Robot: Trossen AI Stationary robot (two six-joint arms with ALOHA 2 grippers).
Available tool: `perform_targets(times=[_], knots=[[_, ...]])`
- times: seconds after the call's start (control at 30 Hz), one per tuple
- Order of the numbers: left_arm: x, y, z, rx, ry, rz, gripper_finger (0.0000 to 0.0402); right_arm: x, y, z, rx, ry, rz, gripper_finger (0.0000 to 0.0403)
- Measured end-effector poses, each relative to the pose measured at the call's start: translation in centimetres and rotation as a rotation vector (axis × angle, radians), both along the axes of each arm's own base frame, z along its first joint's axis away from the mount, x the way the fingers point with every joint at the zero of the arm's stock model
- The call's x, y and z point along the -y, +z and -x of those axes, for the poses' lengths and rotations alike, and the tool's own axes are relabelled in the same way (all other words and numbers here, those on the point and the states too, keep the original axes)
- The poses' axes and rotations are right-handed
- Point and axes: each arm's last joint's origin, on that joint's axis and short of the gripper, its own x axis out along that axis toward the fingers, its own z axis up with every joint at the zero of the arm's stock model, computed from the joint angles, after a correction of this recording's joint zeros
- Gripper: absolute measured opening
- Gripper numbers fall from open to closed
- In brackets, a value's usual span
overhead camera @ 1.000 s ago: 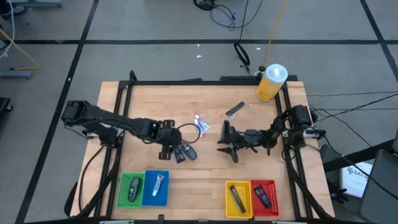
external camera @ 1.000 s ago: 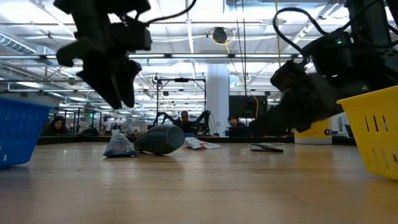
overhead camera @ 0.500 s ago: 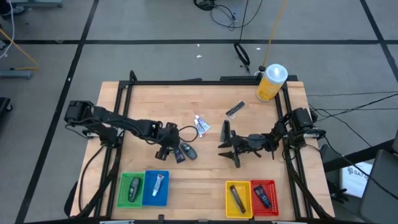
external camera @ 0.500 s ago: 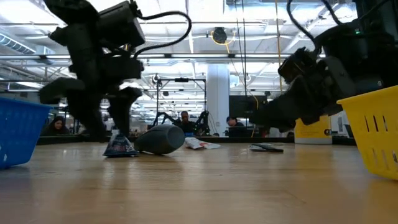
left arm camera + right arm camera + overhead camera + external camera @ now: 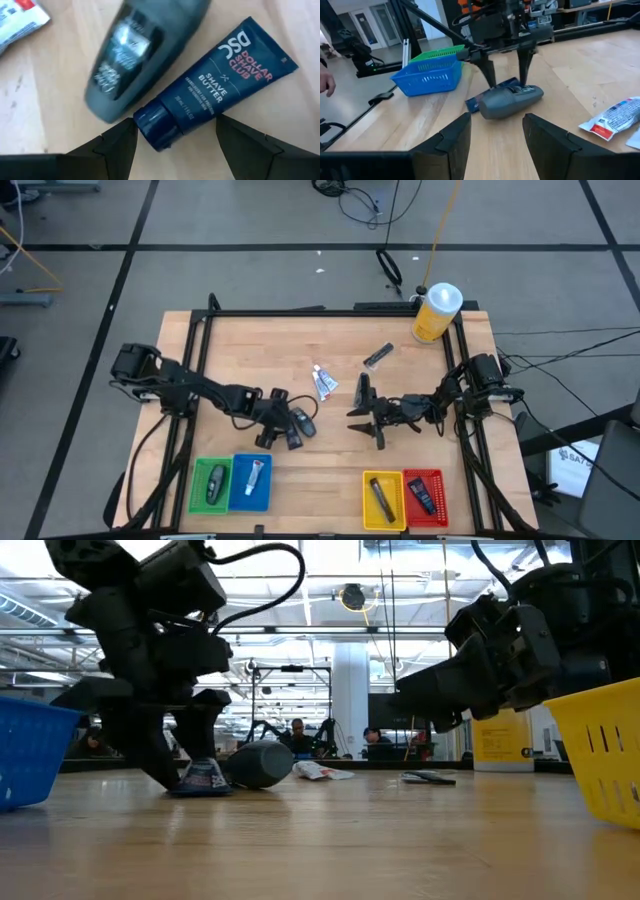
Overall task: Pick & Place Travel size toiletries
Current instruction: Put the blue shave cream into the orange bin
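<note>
Light falls evenly from overhead: in the low view, rows of ceiling strips glow white and wash out the upper background, leaving both arms as dark silhouettes against them. The table (image 5: 330, 450) is brightly and softly lit from above, with only short, faint shadows beneath the arms. In the left wrist view the dark grey bottle (image 5: 135, 55) is smeared with blur, with a pale sheen on its label, while the blue tube (image 5: 210, 85) beside it reads sharp. The right wrist view is clear nearby and softer in the far room.
</note>
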Motion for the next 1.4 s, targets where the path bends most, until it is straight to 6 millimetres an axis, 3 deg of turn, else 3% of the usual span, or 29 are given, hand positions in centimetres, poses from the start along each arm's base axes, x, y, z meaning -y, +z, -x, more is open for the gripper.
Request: perform_targets(times=[0.37,0.87,1.0,1.2,1.4], knots=[[3.8,0.3,-0.3,0.117,-0.083,0.055,0.0269,-0.1,0.3,-0.5,0.026,0.006,0.046,0.0171],[4.2,-1.5,-1.3,0.130,-0.066,0.065,0.0264,-0.1,0.6,-0.6,0.043,0.008,0.043,0.0171],[3.8,-1.2,-0.8,0.095,-0.055,0.039,0.0233,-0.2,1.4,-0.6,0.068,0.016,0.078,0.0171],[3.1,0.2,0.2,0.026,-0.005,0.028,0.0166,-1.0,3.0,-0.3,0.138,0.185,0.153,0.0171],[2.3,0.5,0.2,0.015,0.070,0.052,0.0110,-0.9,3.3,-1.3,0.044,0.158,0.263,0.0171]])
